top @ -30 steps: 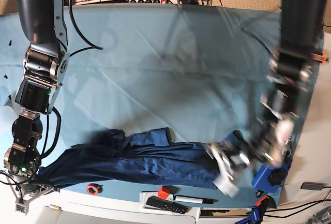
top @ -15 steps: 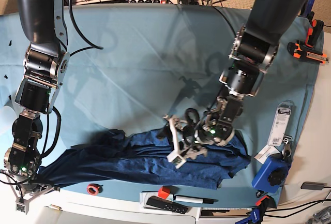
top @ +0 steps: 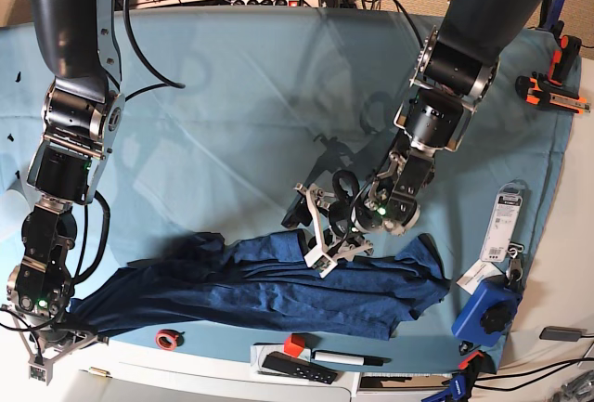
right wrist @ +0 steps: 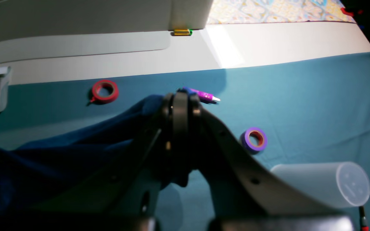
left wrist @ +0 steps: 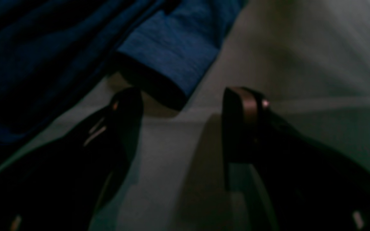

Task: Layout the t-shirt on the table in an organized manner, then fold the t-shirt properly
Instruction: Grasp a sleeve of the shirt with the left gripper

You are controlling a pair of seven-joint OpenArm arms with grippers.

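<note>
The dark navy t-shirt (top: 251, 286) lies bunched in a long strip along the table's (top: 241, 114) front edge. My left gripper (top: 310, 228) hovers open just above the shirt's upper edge near its middle. In the left wrist view the gripper (left wrist: 185, 106) stands wide, with a folded sleeve hem (left wrist: 169, 54) just beyond the fingertips and only the table cloth (left wrist: 300, 64) between them. At the shirt's left end my right gripper (top: 54, 332) is shut on the fabric. The right wrist view shows that gripper (right wrist: 180, 102) pinching the t-shirt (right wrist: 75, 150).
On the front edge lie a red tape roll (top: 168, 338), a red block (top: 294, 344), a black remote (top: 297, 367) and a marker (top: 348, 358). A blue tool (top: 487, 314) and a tag pack (top: 504, 221) sit right. A purple tape roll (right wrist: 253, 139) and a white cup (right wrist: 326, 183) show.
My left arm has swung from the shirt's right end leftward and up to its upper middle edge, jaws open. The shirt's right end now lies free. The right arm has stayed put.
</note>
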